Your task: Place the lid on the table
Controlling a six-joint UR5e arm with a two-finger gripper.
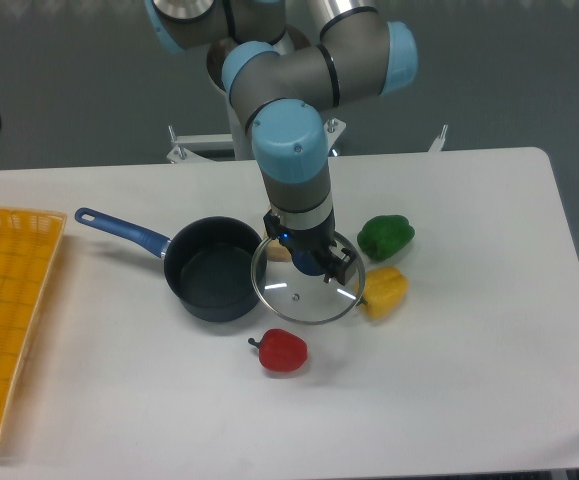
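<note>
White table [469,380]: lid [304,292] seemingly under gripper [314,262].

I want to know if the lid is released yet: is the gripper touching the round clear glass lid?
Cannot tell. In the camera view the gripper sits over the back of the round clear glass lid, hiding any contact or gap.
</note>
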